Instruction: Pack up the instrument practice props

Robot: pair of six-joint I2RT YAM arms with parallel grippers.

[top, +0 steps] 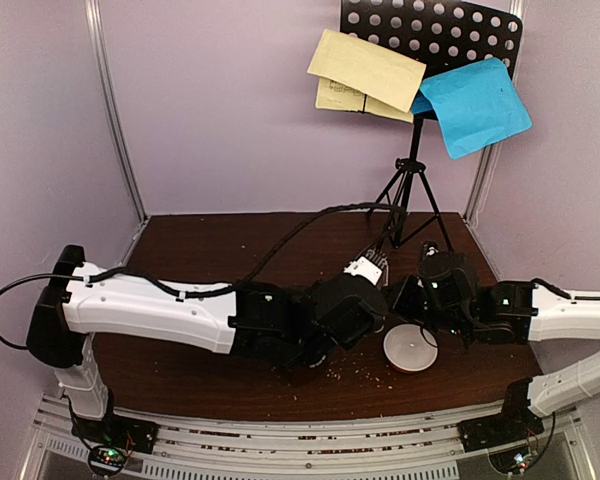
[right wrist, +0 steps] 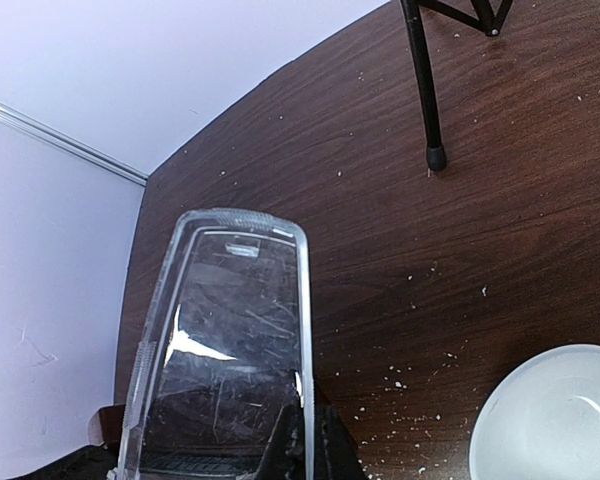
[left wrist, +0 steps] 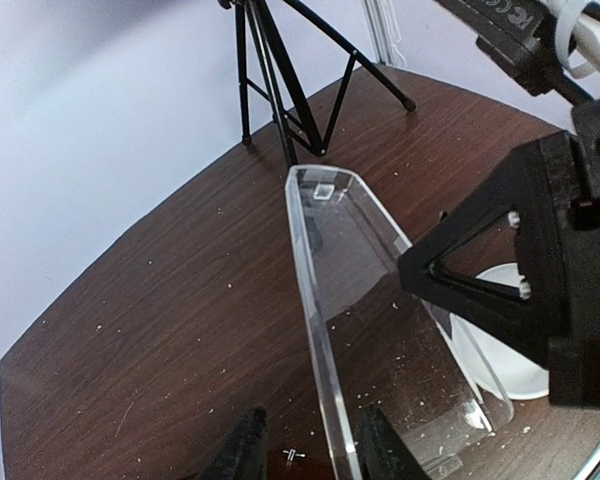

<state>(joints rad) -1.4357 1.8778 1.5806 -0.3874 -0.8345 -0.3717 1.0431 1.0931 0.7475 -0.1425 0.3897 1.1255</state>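
Left wrist view: your right gripper (right wrist: pixel 305 445) pinches the cover (left wrist: pixel 360 300) above the table (left wrist: pixel 130 330) by the bowl (left wrist: pixel 500 350), left gripper (left wrist: pixel 312 450) part-open astride its rim; likely light, slick, brittle, so hold the edges gently.

Black perforated stand (top: pixel 460 45), yellow sheet (top: pixel 368 68), blue sheet (top: pixel 475 105), clear cover (right wrist: pixel 220 340), white bowl (top: pixel 410 350), brown tbl (top: pixel 200 240).

Robot lab booth: plain lilac walls (top: pixel 230 110), aluminium frame (top: pixel 113 110), wooden table (top: pixel 210 250).
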